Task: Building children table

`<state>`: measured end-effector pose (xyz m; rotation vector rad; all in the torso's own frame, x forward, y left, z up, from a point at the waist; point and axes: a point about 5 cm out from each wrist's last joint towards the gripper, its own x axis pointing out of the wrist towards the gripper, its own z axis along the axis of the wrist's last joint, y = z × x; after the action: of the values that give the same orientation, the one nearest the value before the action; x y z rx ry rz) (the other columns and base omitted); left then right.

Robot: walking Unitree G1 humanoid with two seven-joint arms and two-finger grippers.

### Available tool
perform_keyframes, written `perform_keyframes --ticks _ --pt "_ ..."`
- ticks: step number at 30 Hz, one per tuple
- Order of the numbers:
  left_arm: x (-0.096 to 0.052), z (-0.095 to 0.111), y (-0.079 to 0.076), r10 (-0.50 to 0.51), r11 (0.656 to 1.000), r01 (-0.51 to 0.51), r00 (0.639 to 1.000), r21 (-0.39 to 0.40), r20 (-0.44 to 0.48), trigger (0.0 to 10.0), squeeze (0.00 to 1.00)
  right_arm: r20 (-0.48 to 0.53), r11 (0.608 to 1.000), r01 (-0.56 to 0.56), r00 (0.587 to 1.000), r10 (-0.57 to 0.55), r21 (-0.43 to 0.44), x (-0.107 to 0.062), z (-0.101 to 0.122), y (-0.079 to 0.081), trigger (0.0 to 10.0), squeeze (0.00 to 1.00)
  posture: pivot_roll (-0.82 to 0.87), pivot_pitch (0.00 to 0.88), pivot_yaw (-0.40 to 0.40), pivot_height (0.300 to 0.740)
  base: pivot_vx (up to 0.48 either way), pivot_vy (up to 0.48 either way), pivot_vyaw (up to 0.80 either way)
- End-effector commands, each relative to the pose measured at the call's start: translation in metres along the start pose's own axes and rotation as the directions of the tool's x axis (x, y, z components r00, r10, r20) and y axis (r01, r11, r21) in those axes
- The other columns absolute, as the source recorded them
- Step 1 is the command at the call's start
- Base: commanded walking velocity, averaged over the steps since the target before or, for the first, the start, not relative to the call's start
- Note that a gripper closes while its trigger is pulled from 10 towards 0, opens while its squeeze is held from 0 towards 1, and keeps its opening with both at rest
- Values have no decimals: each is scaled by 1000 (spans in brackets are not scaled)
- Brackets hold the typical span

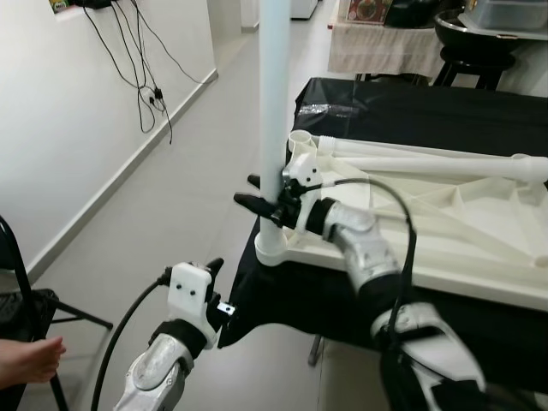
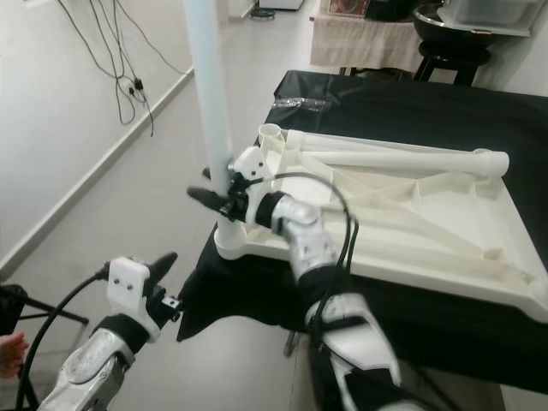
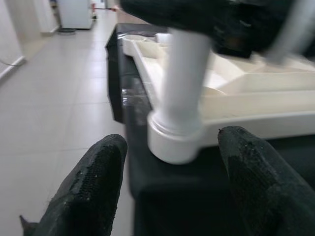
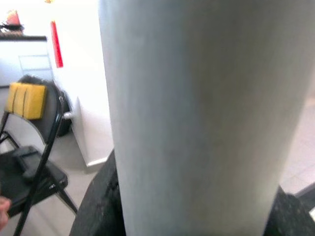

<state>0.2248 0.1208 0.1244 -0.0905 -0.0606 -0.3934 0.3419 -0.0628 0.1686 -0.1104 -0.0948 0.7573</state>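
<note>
— While the white table leg (image 1: 274, 103) stands upright in the middle of the frame, what is holding it?

— The right gripper (image 1: 267, 205). Its 2 black fingers are clamped around the leg low down, just above the round corner socket (image 1: 272, 248) that the leg's foot sits in. In the right wrist view the leg (image 4: 192, 118) runs top to bottom, with black finger pads at both lower edges.

— And the table itself?

— The white plastic tabletop (image 2: 411, 223) lies upside down on a surface draped in black cloth (image 2: 428, 111), taking up the centre and right of the frame. The socket with the leg is at its near left corner. A 2nd leg (image 2: 394, 159) lies flat along the far edge of the underside, and another open socket (image 2: 271, 133) shows at the far left corner.

— Where is the left gripper?

— Low in the lower left of the frame (image 1: 214, 287), off the table's edge and apart from it, over the grey tiled floor (image 1: 171, 223). Its jaws stand wide with nothing between them; in the left wrist view the 2 fingers (image 3: 88, 191) frame the socket and the foot of the leg from below.

— Anything else around?

— A person's hand (image 1: 30, 360) at the lower left edge, beside a black folding chair (image 1: 34, 308). Black cables (image 1: 141, 60) hang down the white wall in the upper left.
</note>
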Motion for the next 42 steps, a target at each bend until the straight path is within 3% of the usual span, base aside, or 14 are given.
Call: perform_keyframes --ticks 1,3,7,8,9,10,11,20,21,31,32,34,35,42 --pt "-2 -1 1 0 1000 0 1000 -1 -12 10000 0 -168 1000 23 986 -23 1 -9 -31 3 0 0 -16 113 13 740 0 0 0" --pt "-1 -1 3 -7 1000 7 1000 -3 -16 10000 0 -171 964 266 951 -257 27 -18 -31 5 0 0 -7 86 7 740 0 0 0" --pt "0 -1 3 -9 1000 9 1000 -3 -17 10000 0 -166 965 259 954 -250 35 -14 -30 4 0 0 -7 86 7 740 0 0 0" --pt "0 0 4 0 1000 0 1000 1 -13 10000 0 -167 965 261 953 -252 35 -6 -29 2 3725 0 4 87 -1 740 0 0 0" --pt "0 0 4 0 1000 0 1000 1 -13 10000 0 -167 965 261 953 -252 35 -6 -29 2 3725 0 4 87 -1 740 0 0 0" --pt "0 0 4 6 1000 -6 1000 5 -10 10000 0 -162 967 252 957 -242 42 -1 -28 3 6235 0 3 85 1 740 0 0 0" --pt "1 0 4 9 1000 -9 1000 7 -9 10000 0 -143 973 219 968 -208 67 4 -26 5 10000 1000 3 83 2 740 0 0 0" --pt "3 -1 3 3 1000 -3 1000 3 -10 10000 0 42 979 -139 990 134 146 14 7 6 10000 965 -1 75 3 740 0 0 0" --pt "3 -1 3 1 1000 -1 1000 1 -9 10000 0 43 966 -226 974 222 126 14 10 1 10000 55 -2 75 1 740 0 0 0" --pt "4 -1 2 1 1000 -1 1000 -1 -7 10000 0 -33 945 -312 948 316 101 18 3 -13 10000 0 5 73 -2 740 0 0 0" --pt "3 -2 0 0 1000 0 1000 0 -7 10000 0 -50 941 -318 944 326 116 26 6 -20 4980 0 23 76 -9 740 0 0 0" --pt "3 -2 0 0 1000 0 1000 0 -7 10000 0 -50 941 -318 944 326 116 26 6 -20 4980 0 23 76 -9 740 0 0 0" --pt "3 -2 -2 0 1000 0 1000 1 -7 10000 0 -29 932 -337 939 344 135 31 12 -21 0 0 27 82 -11 740 0 0 0" --pt "2 -1 -4 0 1000 0 1000 0 -7 10000 0 -19 922 -359 931 366 145 29 10 -20 0 0 29 86 -8 740 0 0 0"
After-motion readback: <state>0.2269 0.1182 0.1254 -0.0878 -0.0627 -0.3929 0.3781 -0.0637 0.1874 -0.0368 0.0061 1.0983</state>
